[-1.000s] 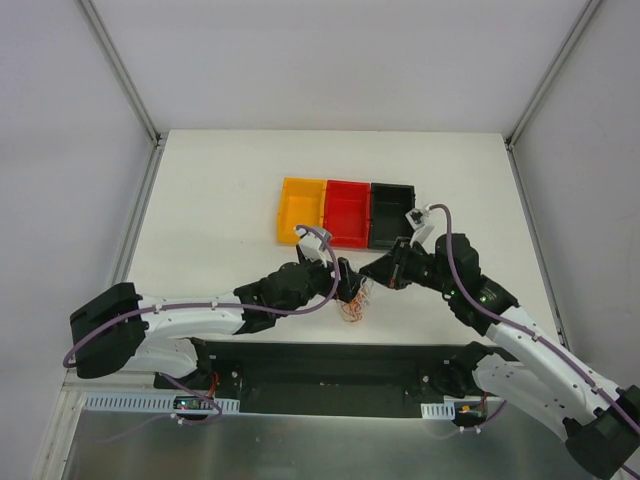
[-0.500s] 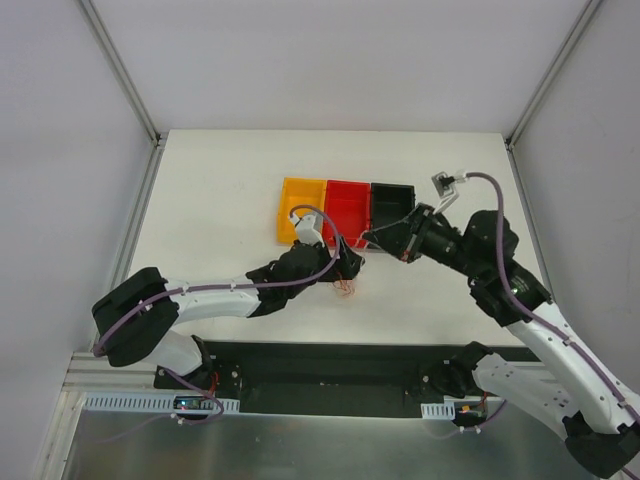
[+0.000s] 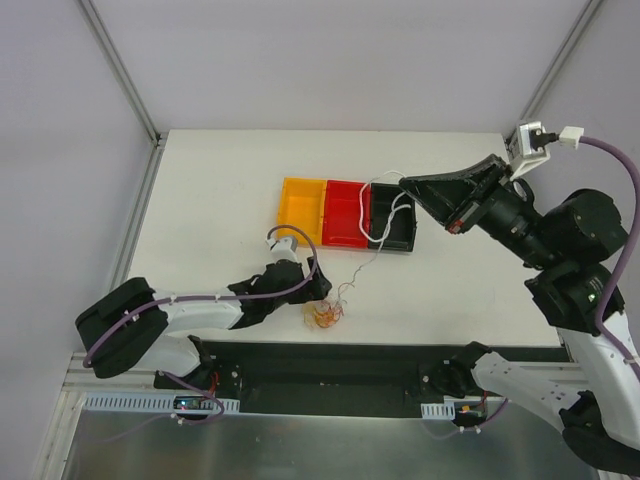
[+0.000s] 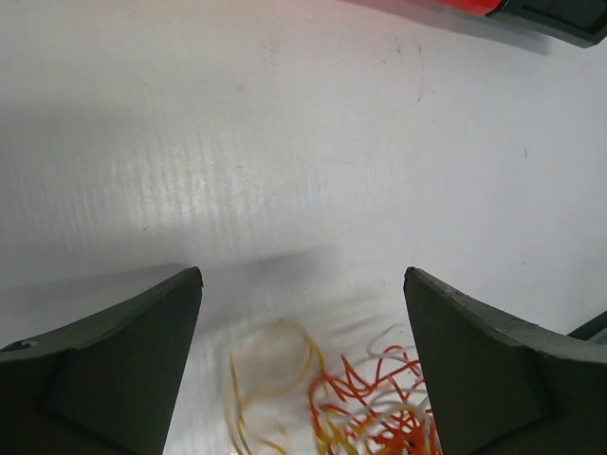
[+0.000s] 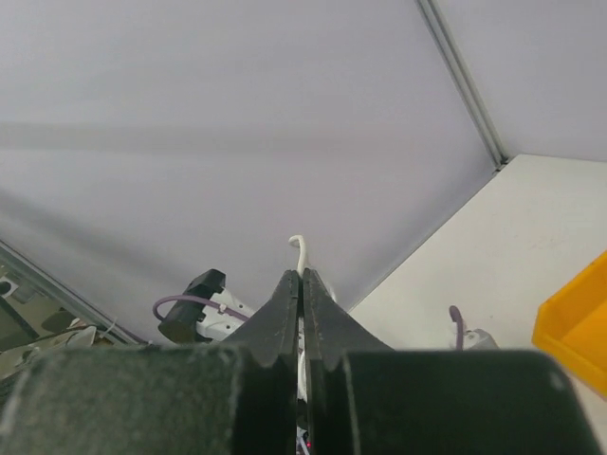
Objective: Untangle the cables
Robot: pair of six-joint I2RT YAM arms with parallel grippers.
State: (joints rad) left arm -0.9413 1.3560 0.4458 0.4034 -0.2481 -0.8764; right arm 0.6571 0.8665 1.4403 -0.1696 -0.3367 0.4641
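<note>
A small clump of red, orange-yellow and white cables (image 3: 324, 314) lies on the table near the front edge; it also shows in the left wrist view (image 4: 370, 408). My left gripper (image 3: 318, 298) is open, low over the clump, its fingers either side of it. My right gripper (image 3: 408, 183) is raised high over the bins and shut on a white cable (image 3: 385, 215). That cable hangs down in loops over the black bin towards the clump. Its tip sticks out above the shut fingers (image 5: 300, 248).
Three small bins stand in a row mid-table: yellow (image 3: 301, 210), red (image 3: 346, 214) and black (image 3: 391, 232). The black base plate (image 3: 330, 365) runs along the near table edge.
My right gripper has risen and swung up to the right, drawing the white cable out of the clump. My left gripper has moved back towards the front edge and come down over the clump.
</note>
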